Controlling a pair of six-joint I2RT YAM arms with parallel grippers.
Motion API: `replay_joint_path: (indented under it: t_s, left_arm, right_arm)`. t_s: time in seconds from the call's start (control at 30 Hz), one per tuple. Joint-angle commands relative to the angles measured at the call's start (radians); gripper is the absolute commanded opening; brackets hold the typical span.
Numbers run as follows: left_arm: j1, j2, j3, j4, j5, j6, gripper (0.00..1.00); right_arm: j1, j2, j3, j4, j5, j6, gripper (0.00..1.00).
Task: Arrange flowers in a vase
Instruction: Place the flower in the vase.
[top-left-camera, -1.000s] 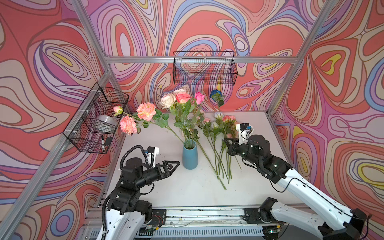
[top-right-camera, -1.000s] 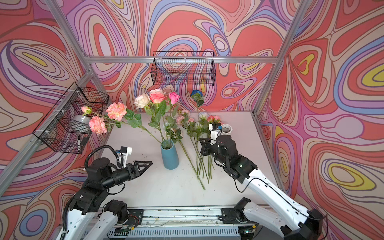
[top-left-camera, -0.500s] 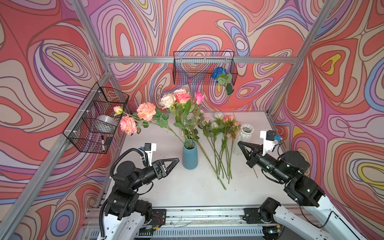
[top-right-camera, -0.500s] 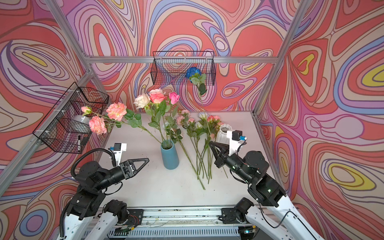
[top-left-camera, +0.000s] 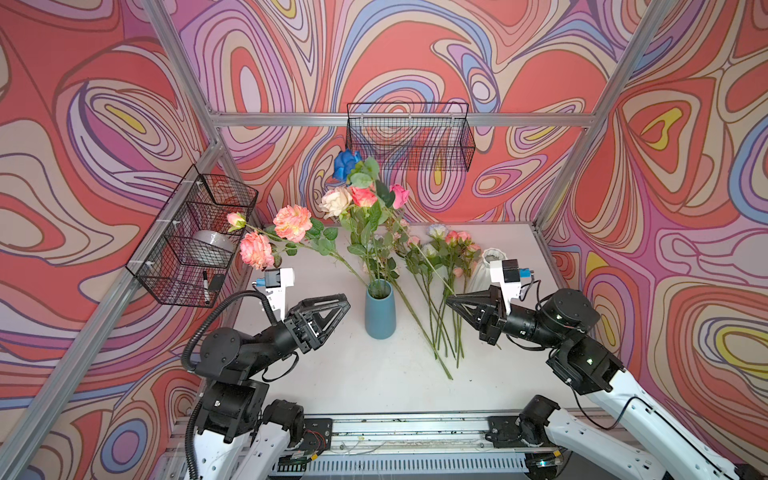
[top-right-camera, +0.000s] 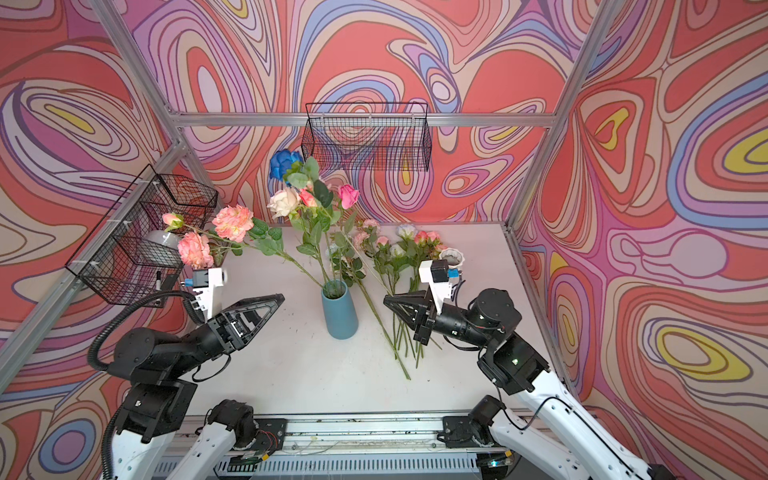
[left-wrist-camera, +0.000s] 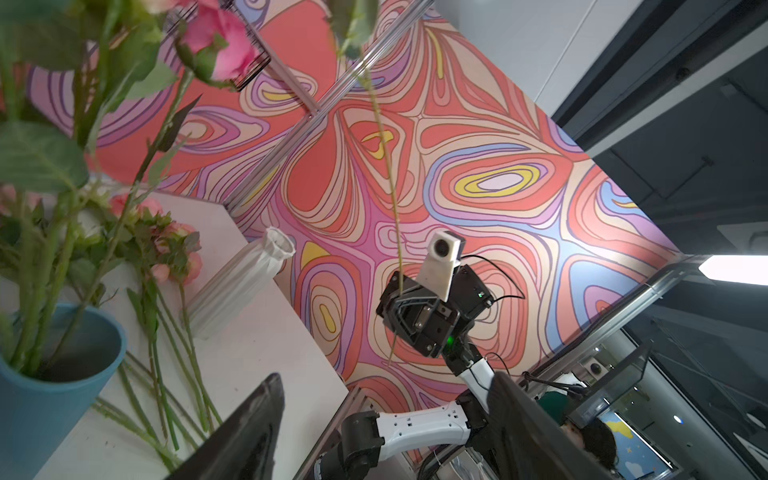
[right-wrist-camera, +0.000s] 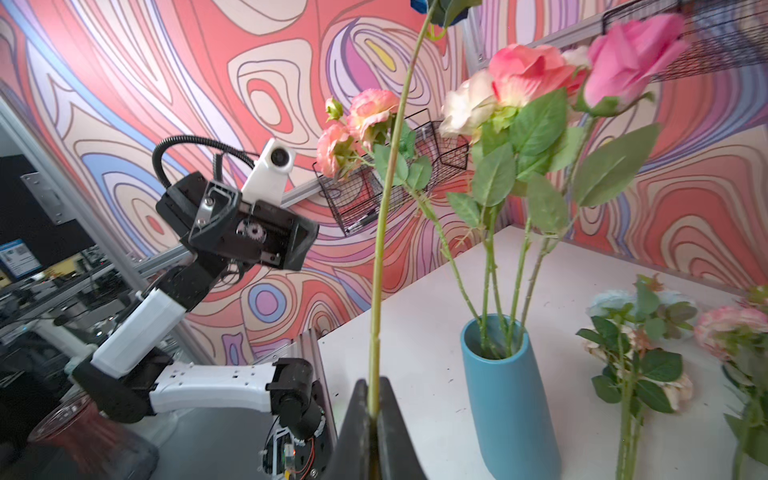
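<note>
Blue rose (top-left-camera: 344, 164) stem pinched in right claw (top-left-camera: 452, 300), left claw (top-left-camera: 341, 300) wide apart, empty, beside teal vase (top-left-camera: 380, 318).

We take this for a robotics lab, and within it a purpose-built test cell. A frame of aluminium profile (top-left-camera: 399, 119) closes in a white tabletop (top-left-camera: 374, 374) on three sides, and its wall panels (top-left-camera: 415, 50) are printed in loud swirls. Two robot arms, the left arm (top-left-camera: 232, 353) and the right arm (top-left-camera: 582, 361), are mounted on a rail (top-left-camera: 399, 426) at the open front, each with a white camera (top-left-camera: 505, 272) on its wrist. Black wire baskets (top-left-camera: 409, 137) hang from the frame. Past the cell, the wrist views give us a bright strip light (left-wrist-camera: 735, 270) and a lit monitor (right-wrist-camera: 18, 257) among cluttered benches (right-wrist-camera: 62, 291).
</note>
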Motion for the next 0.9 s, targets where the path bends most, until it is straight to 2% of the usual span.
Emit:
replay_joint_path:
  t_s: [0.0,0.13,0.33,0.43,0.57,0.67,0.87]
  left_arm:
    - [0.000,0.059,0.083,0.069,-0.015,0.042,0.79]
    - [0.000,0.132,0.127,0.099,-0.034,0.064,0.77]
    - [-0.020,0.242,0.133,0.321,-0.020,-0.038,0.74]
    - [-0.087,0.279,0.157,0.333,-0.044,-0.002,0.74]
    - [-0.217,0.318,0.207,0.253,-0.085,0.120,0.74]
    - [-0.242,0.327,0.209,0.247,-0.101,0.140,0.73]
    - [-0.243,0.318,0.220,0.212,-0.124,0.178,0.42]
  right_arm:
    - [0.026,0.008,0.035,0.068,-0.099,-0.003,0.00]
    - [0.063,0.016,0.040,0.085,-0.096,-0.005,0.00]
    - [0.109,0.033,0.039,0.107,-0.074,-0.008,0.00]
    - [0.141,0.049,0.038,0.121,-0.053,-0.011,0.00]
    - [0.184,0.079,0.037,0.137,-0.005,-0.021,0.00]
    - [0.208,0.096,0.036,0.154,0.016,-0.024,0.00]
    - [0.230,0.105,0.016,0.165,0.036,-0.020,0.00]
